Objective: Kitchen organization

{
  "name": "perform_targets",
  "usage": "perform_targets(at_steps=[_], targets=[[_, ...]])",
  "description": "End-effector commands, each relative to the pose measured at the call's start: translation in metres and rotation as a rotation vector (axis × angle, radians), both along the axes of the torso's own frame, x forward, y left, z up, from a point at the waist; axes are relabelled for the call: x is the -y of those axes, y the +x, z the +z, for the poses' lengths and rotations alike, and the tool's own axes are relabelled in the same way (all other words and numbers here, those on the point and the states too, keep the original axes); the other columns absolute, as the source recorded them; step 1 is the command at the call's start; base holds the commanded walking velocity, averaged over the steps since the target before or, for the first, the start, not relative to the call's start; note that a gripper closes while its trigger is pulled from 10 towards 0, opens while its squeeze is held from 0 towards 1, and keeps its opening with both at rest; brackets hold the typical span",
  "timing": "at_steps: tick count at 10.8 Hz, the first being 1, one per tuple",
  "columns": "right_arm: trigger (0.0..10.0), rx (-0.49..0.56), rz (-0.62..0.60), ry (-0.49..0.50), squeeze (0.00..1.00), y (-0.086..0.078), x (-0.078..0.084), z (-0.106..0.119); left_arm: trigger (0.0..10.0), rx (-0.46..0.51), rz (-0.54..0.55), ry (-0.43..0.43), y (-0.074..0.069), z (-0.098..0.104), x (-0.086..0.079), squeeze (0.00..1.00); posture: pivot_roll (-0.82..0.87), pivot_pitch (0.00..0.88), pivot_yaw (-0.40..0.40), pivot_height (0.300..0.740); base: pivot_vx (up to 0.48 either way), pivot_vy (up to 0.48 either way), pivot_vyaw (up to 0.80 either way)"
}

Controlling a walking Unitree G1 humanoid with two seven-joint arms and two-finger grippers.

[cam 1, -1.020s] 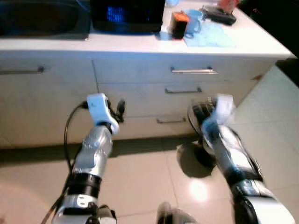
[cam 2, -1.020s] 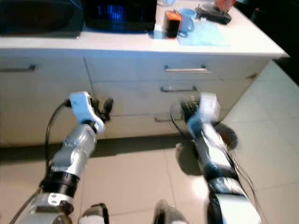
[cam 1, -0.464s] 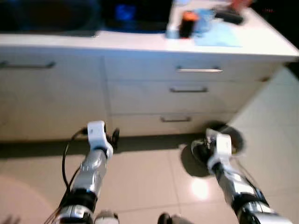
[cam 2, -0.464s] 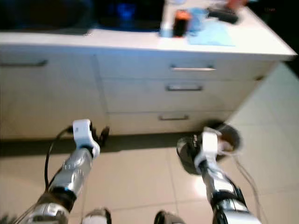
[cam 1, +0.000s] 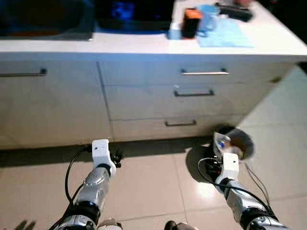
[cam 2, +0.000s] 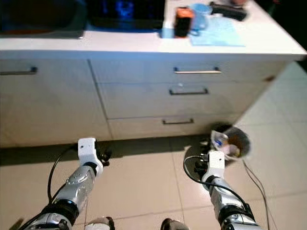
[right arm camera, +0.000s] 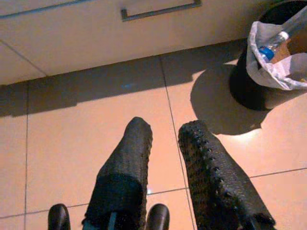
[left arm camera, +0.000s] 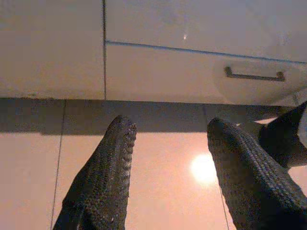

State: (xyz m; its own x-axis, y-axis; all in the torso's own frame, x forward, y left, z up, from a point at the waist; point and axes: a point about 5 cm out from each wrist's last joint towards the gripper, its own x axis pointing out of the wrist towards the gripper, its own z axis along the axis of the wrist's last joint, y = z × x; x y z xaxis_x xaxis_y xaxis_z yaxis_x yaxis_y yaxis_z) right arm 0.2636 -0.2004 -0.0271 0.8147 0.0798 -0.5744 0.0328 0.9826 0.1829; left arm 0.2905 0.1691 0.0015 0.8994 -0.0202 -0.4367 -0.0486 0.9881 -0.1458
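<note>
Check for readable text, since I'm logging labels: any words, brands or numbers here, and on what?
None can be read.
Microwave: blue glow, too blurred to read.
Orange-topped container: no legible label.
Bottle in the bin: label too small to read.

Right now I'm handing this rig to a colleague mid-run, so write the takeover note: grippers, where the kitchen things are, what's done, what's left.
Left gripper: open, empty, low over the floor tiles in front of the bottom drawer.
Right gripper: open, empty, low beside the trash bin.
Things: orange-topped dark container, blue mug and blue cloth sit on the countertop; a dark object lies at its far end. All three drawers are closed. The bin holds a plastic bottle and other rubbish.
Done: nothing visibly organized.
Left: countertop items untouched; neither gripper is near them.
</note>
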Motion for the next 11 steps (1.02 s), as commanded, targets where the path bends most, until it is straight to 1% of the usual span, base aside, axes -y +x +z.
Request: perform_targets(at_steps=[1,3,5,7,8,11], targets=[[10.0,-0.046,-0.002,-0.009,0.00,-0.010,0.003,-0.008,10.0,-0.033,-0.003,0.001,-0.008,-0.009,0.001,0.00,0.05,0.157,-0.082,0.723,0.315,0.000,0.00],[10.0,-0.092,0.016,-0.044,0.00,-0.022,0.003,-0.017,10.0,-0.085,-0.014,0.017,-0.016,-0.020,0.001,0.00,0.05,0.155,-0.080,0.723,0.294,0.000,0.00],[10.0,-0.164,0.000,-0.061,0.00,-0.041,0.006,-0.030,10.0,-0.162,-0.025,0.026,-0.032,-0.035,0.002,0.00,0.05,0.156,-0.079,0.723,0.000,0.000,0.00],[10.0,-0.200,0.004,-0.061,0.00,-0.051,0.005,-0.037,10.0,-0.219,-0.043,0.064,-0.046,-0.047,-0.001,0.00,0.05,0.158,-0.077,0.723,0.000,0.000,0.00],[10.0,-0.226,0.004,-0.062,0.00,-0.059,0.004,-0.041,10.0,-0.283,-0.065,0.105,-0.062,-0.058,-0.003,0.00,0.05,0.158,-0.076,0.723,0.000,0.000,0.00],[10.0,-0.242,0.020,-0.064,0.00,-0.062,0.003,-0.043,10.0,-0.327,-0.058,0.113,-0.075,-0.067,-0.005,0.00,0.05,0.154,-0.082,0.723,0.000,0.000,0.00]])
